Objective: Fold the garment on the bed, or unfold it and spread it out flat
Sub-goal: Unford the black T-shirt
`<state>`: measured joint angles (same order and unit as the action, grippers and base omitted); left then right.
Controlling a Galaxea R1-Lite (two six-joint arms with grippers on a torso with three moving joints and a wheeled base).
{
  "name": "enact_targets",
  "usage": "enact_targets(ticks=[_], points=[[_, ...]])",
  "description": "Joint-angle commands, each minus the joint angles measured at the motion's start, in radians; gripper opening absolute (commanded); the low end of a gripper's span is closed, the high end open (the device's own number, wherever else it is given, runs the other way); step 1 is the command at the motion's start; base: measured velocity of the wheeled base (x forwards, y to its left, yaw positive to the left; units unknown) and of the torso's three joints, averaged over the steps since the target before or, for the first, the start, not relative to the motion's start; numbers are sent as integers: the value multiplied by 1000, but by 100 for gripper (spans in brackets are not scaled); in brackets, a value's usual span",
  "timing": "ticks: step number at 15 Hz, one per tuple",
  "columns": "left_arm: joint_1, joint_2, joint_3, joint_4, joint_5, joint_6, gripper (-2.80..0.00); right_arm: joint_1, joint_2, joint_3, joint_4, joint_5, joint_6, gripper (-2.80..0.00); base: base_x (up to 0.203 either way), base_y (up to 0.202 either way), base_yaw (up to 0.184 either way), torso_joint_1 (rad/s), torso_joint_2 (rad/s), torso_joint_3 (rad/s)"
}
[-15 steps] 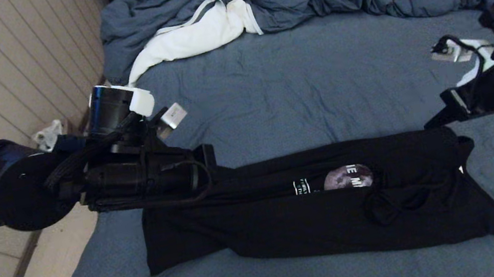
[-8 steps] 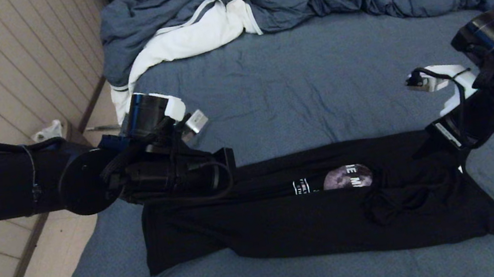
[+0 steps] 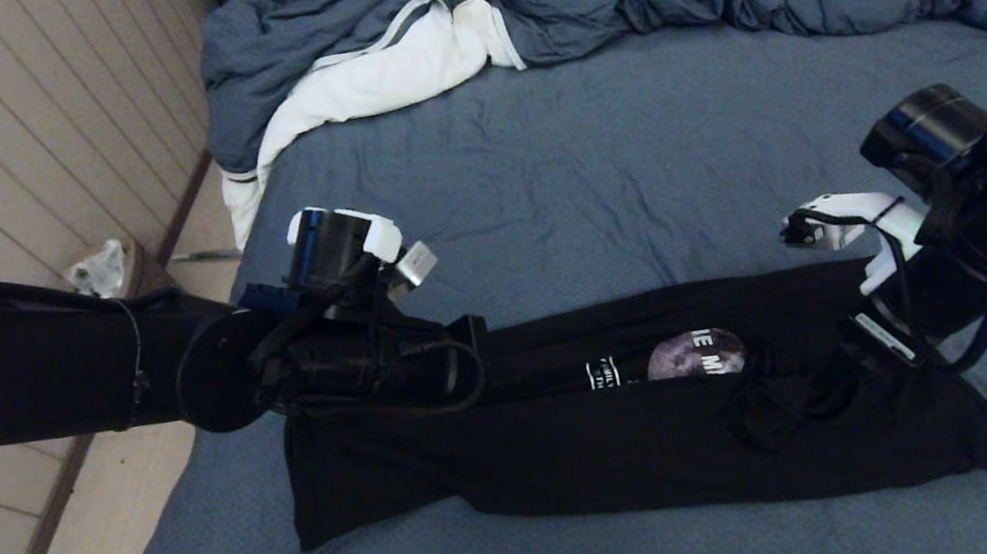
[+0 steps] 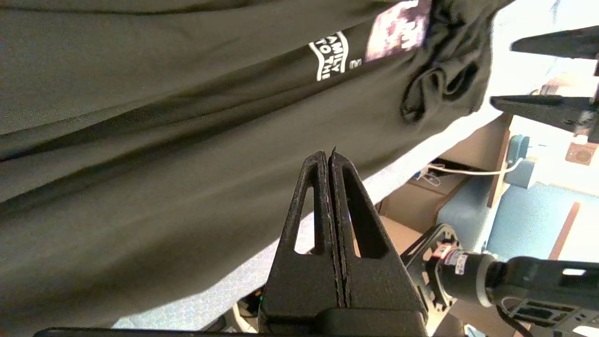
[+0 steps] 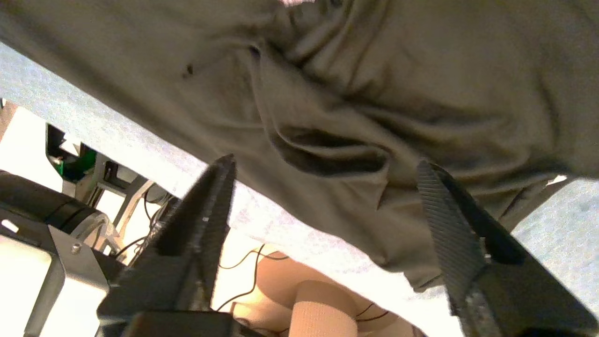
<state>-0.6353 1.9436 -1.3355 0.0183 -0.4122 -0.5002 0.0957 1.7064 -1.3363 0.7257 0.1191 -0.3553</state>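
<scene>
On the near part of the bed [image 3: 594, 158] the garment [image 3: 584, 444] lies as a long folded band, and we judge we are between folds: the left tool [image 4: 330, 161], pressed together and empty, is at its left end, the right tool [image 5: 323, 187], spread apart, hangs over the crumpled right end. Next we should grip that end's edge; the sheet behind offers free room, while the front edge of the bed is near

Black T-shirt [image 3: 584, 444] folded into a long band, stretched crosswise on the near part of the blue-grey bed [image 3: 639, 180]. Grey moon print and white lettering peeking from the middle fold. Bunched and wrinkled at the right end, flat at the left.
</scene>
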Motion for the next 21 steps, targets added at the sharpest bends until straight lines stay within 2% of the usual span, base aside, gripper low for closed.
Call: enact_targets(ticks=[1,4,6,11,19,20,21], points=[[-3,22,-1,0,-3,-4,-280,-19,1,11,4,1,-3,0,0,0,0,0,0,0],[-3,33,-1,0,-3,-6,-280,-21,1,28,14,-7,-17,0,0,0,0,0,0,0],[-3,46,-2,-1,-4,-5,-280,-18,9,77,4,-66,-42,0,0,0,0,0,0,0],[-3,72,-10,-1,-4,-6,-280,-46,61,130,-72,-73,-64,0,0,0,0,0,0,0],[-6,75,-10,-1,-2,-8,-280,-25,147,62,-80,-73,-62,0,0,0,0,0,0,0],[-6,75,-10,-1,-3,-8,-280,-29,148,57,-82,-73,-62,-280,0,0,0,0,0,0],[-6,77,-10,-1,-3,-8,-280,-31,147,57,-88,-73,-62,-280,0,0,0,0,0,0]])
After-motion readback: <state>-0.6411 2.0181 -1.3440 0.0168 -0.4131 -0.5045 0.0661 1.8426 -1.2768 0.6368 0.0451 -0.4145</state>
